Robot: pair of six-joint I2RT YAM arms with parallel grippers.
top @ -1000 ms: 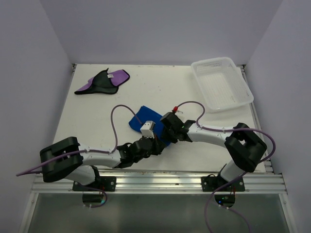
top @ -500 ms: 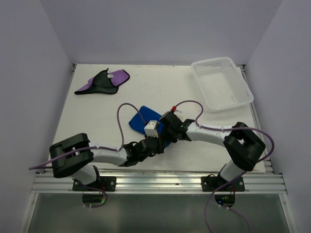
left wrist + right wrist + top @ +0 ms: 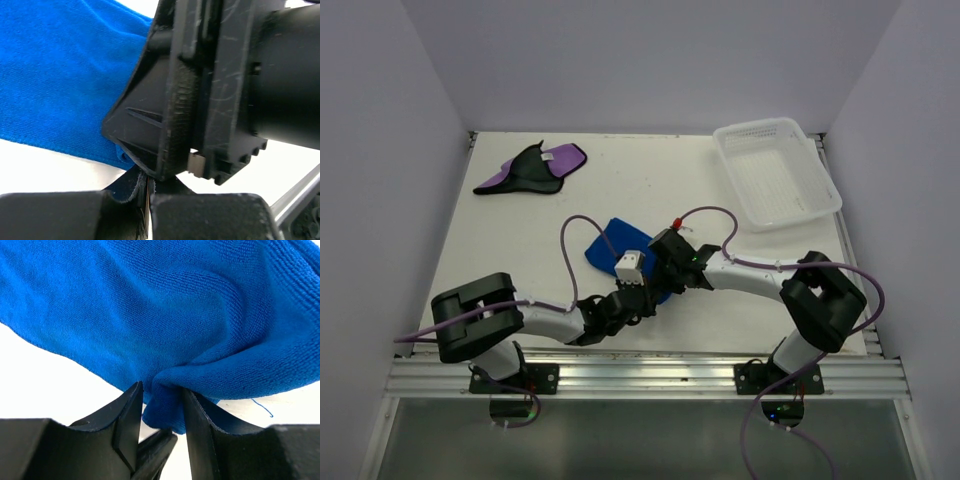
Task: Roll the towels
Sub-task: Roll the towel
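The blue towel (image 3: 610, 240) lies mid-table, with both grippers at its near right edge. My right gripper (image 3: 660, 283) (image 3: 161, 405) is part open around a bunched fold of the blue towel (image 3: 150, 305). My left gripper (image 3: 645, 292) (image 3: 148, 197) is shut, its tips pressed together just below the right gripper's black body (image 3: 210, 90), at the hem of the blue towel (image 3: 60, 75). I see no cloth clamped in it. The purple towel (image 3: 535, 167), black side partly up with a white tag, lies crumpled at the far left.
A white mesh basket (image 3: 740, 131) stands at the far right corner. Purple cables loop over both arms near the blue towel. Walls close the table on the left, back and right.
My left arm has swung its elbow rightward and brought its shut gripper slightly closer to the right gripper. The right gripper and both towels have stayed put.
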